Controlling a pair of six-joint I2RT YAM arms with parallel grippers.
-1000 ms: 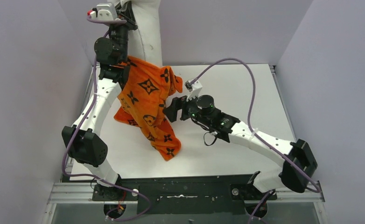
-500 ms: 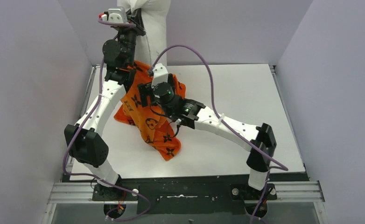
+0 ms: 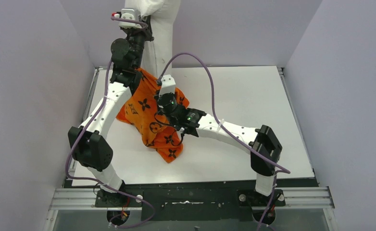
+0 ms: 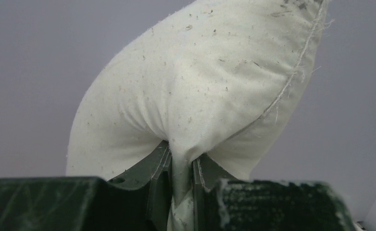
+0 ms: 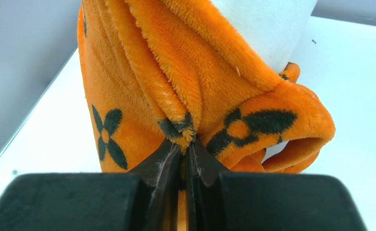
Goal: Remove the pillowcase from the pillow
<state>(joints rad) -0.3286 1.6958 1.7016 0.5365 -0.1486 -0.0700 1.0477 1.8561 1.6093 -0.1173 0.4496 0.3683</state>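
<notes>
Pinching the soft white stuffed pillow (image 4: pixel 200 86) in my left gripper (image 4: pixel 180 163), I clamp my right gripper (image 5: pixel 185 154) on the limp orange plush pillowcase (image 5: pixel 191 82) hem.

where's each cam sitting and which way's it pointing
Top external: above and behind the robot, looking down at the table; left arm and right arm show.
Left wrist: on the raised left arm, facing the pillow; left claw shows.
Right wrist: low, facing the pillowcase; right claw shows.
Top and right wrist share the pillowcase.
</notes>
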